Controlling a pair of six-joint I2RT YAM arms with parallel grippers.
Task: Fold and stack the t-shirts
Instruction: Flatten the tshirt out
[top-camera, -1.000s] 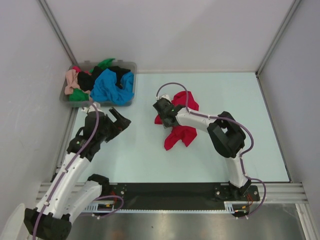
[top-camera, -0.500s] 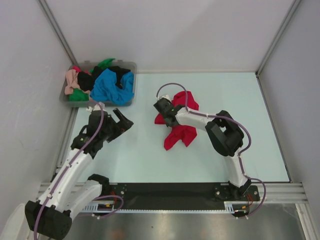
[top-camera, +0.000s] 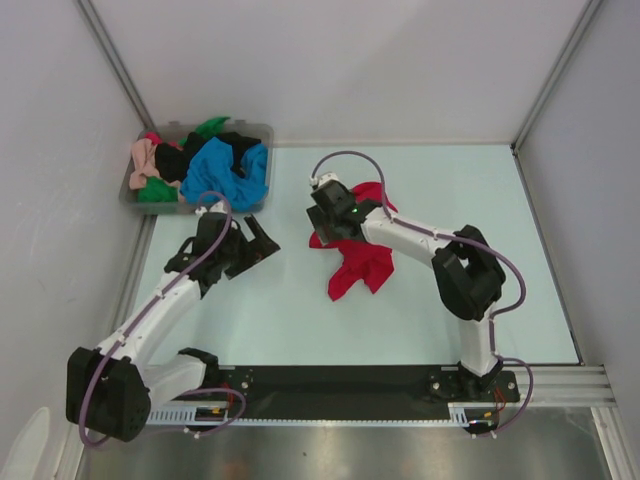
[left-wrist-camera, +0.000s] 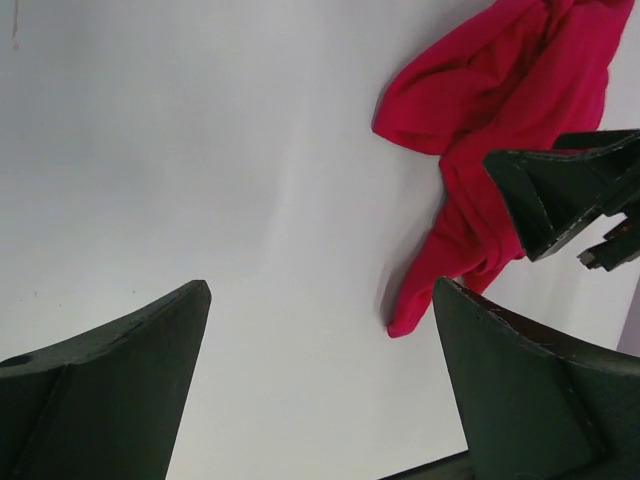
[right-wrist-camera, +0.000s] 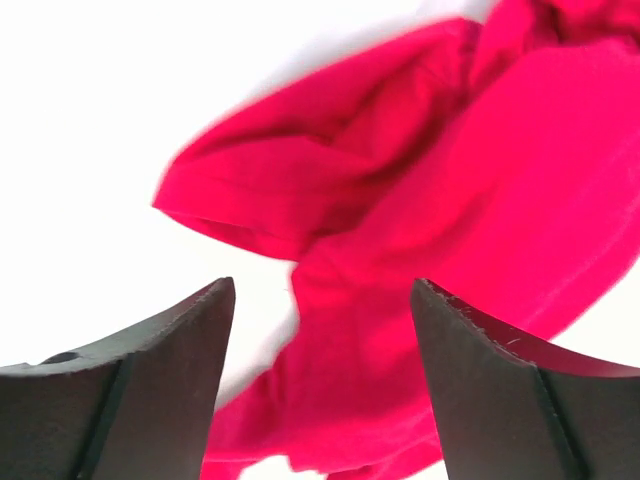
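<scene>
Seen from above, the right tool (top-camera: 328, 203) hangs with its fingers spread over the middle of the left edge of the large, crumpled bright red t-shirt (top-camera: 362, 265) of soft cloth. The shirt lies on the pale counter (top-camera: 300, 310), its long axis running from beyond that tool back toward the arm bases, so this arm is plainly the nearer. The left tool (top-camera: 258, 240), spread wide and empty, sits well apart on the shirt's left, just short of the clear grey plastic bin (top-camera: 258, 127) holding jumbled blue, black, green and peach-pink t-shirts (top-camera: 225, 172). In the left wrist view, bare counter shows between the tool's fingers (left-wrist-camera: 100, 385); the red t-shirt (left-wrist-camera: 480, 120) lies ahead and to the right, one narrow end trailing toward the tool, partly covered by a dark finger of the right tool. In the right wrist view, blurred red cloth fills the space below and beyond the spread fingers (right-wrist-camera: 520, 400). Whether they touch it cannot be told, and collar, sleeves and hem are indistinguishable.
</scene>
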